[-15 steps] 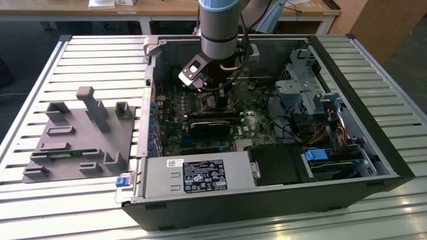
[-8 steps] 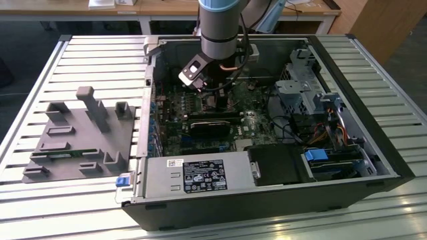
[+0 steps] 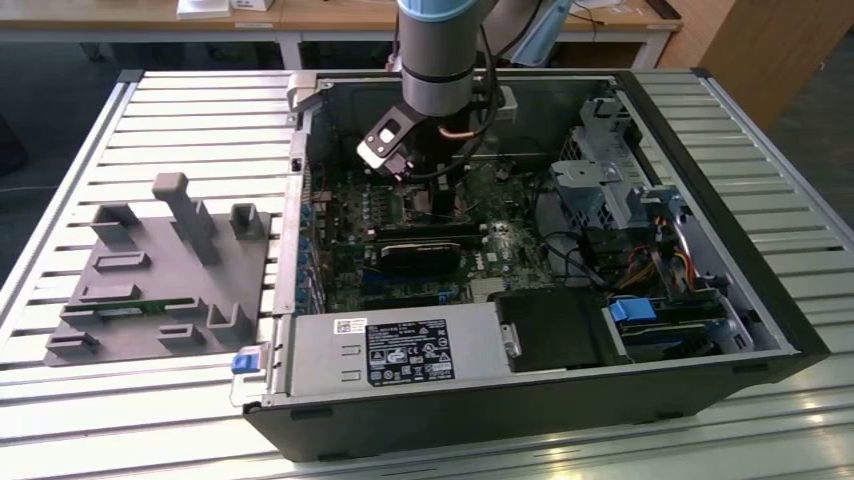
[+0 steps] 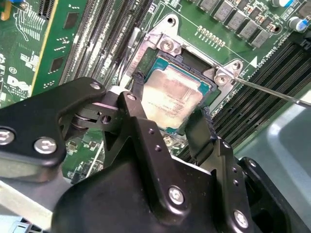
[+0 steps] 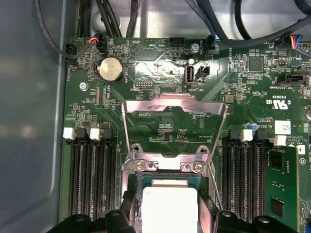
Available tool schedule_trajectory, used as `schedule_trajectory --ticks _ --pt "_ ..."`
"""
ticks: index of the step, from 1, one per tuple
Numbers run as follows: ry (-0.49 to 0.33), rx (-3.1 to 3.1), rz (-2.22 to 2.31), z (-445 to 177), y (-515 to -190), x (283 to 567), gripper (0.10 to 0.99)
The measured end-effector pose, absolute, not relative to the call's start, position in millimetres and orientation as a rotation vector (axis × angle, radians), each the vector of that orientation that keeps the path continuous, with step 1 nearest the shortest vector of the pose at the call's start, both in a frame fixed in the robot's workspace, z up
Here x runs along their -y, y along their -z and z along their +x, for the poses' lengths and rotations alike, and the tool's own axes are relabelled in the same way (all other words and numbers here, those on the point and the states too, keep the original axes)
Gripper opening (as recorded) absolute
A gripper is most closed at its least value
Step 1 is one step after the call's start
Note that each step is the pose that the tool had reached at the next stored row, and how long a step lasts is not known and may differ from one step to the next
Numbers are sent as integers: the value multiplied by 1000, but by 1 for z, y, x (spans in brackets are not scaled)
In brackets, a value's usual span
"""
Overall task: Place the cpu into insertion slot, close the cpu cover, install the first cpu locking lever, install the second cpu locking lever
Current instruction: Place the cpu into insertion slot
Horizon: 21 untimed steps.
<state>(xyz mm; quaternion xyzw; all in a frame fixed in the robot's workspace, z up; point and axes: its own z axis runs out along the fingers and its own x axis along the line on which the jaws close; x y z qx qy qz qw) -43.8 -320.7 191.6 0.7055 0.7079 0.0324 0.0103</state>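
Observation:
The cpu [image 4: 172,94], a small square chip with a silvery-tan face, lies level in the insertion slot [image 4: 165,44], a silver-rimmed socket in the green board. My gripper [image 4: 169,102] reaches down over it, and its black fingers [image 4: 200,124] stand open at two opposite edges of the chip. In the first wrist view the cpu [image 5: 170,208] sits between the same fingers [image 5: 209,206], under the gripper [image 5: 169,201]. The cpu cover [image 5: 175,104], a thin silver frame, is swung open beyond the slot's rim [image 5: 167,166]. A thin lever rod [image 4: 272,91] sticks out beside the socket. From outside, the gripper [image 3: 430,205] hangs low inside the case.
Long black memory slots [image 5: 92,179] [image 5: 248,174] flank the socket. A coin cell [image 5: 111,69] and cables lie beyond the cover. The power supply [image 3: 400,350] and drive cage [image 3: 627,190] crowd the case. A grey fixture [image 3: 160,270] stands on the slatted table at the exterior view's left.

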Motion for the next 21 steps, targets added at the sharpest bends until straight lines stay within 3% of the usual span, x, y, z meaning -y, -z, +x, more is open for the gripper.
schedule_trajectory --ticks 21 --pt "-90 -2205 2197 -44 -194 320 612"
